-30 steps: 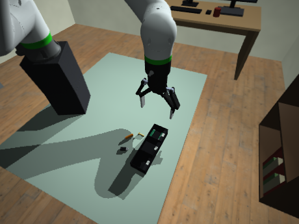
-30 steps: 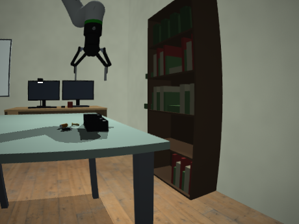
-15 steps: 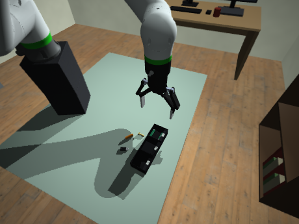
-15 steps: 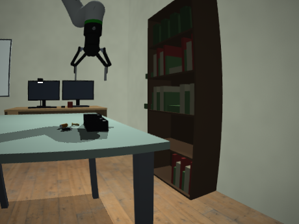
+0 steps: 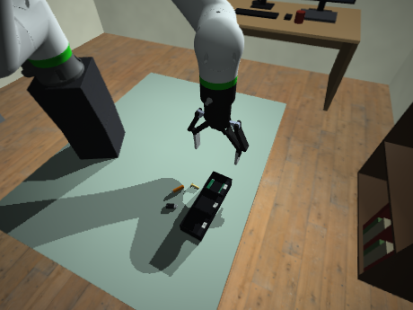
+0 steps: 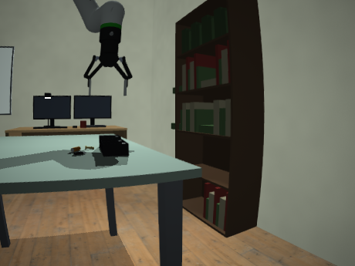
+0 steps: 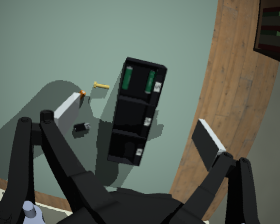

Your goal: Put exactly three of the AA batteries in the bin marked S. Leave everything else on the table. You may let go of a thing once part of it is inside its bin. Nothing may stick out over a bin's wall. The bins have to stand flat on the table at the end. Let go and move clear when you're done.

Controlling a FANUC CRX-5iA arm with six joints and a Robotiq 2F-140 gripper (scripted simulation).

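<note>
- While nothing is being gripped, the hand [image 5: 216, 148] is being held fully open above the tabletop [image 5: 135, 123].
- Seen from outside, the bins [image 6: 113, 146] are resting near the tabletop's corner.
- From the wrist, green batteries [image 7: 139, 80] are being shown inside the end bin.

One black bin unit [image 5: 198, 217] stands on the pale green tabletop [image 5: 135, 114], divided into three compartments in a row. The end compartment holds green-ended batteries [image 7: 139, 80]; two show clearly in the wrist view, and any more cannot be told. Three small loose items lie beside the bin: one orange piece [image 5: 178, 189], one yellowish piece [image 5: 194, 186] and one dark piece [image 5: 170, 206]. One robot arm carries one pincer [image 5: 217, 149] with two fingers.
</note>
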